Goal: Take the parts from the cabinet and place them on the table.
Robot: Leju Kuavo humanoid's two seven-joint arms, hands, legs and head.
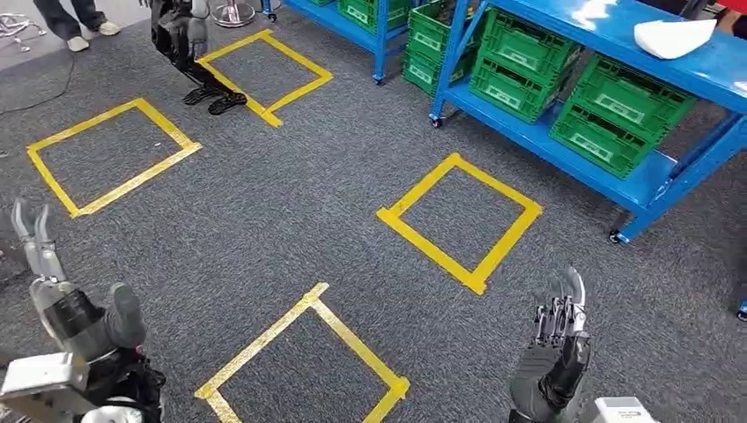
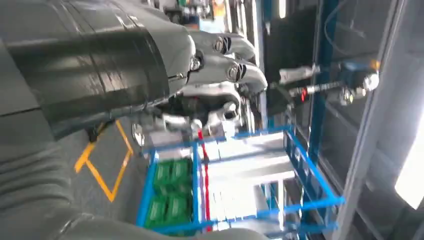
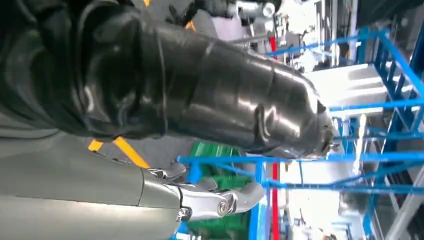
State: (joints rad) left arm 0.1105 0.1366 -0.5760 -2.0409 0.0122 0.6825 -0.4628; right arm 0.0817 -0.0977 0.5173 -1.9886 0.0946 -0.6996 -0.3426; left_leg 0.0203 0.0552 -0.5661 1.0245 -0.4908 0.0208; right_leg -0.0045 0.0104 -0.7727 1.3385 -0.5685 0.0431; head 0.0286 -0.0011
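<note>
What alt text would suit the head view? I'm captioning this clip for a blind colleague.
Both robot hands, the left hand and right hand, are raised empty with fingers apart over grey carpet marked with yellow tape squares. At upper right, a blue shelf rack holds green crates, with a white object on top.

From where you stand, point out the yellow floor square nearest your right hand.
The complete yellow square beside the blue rack, just ahead of the right hand; the others lie further left.
</note>
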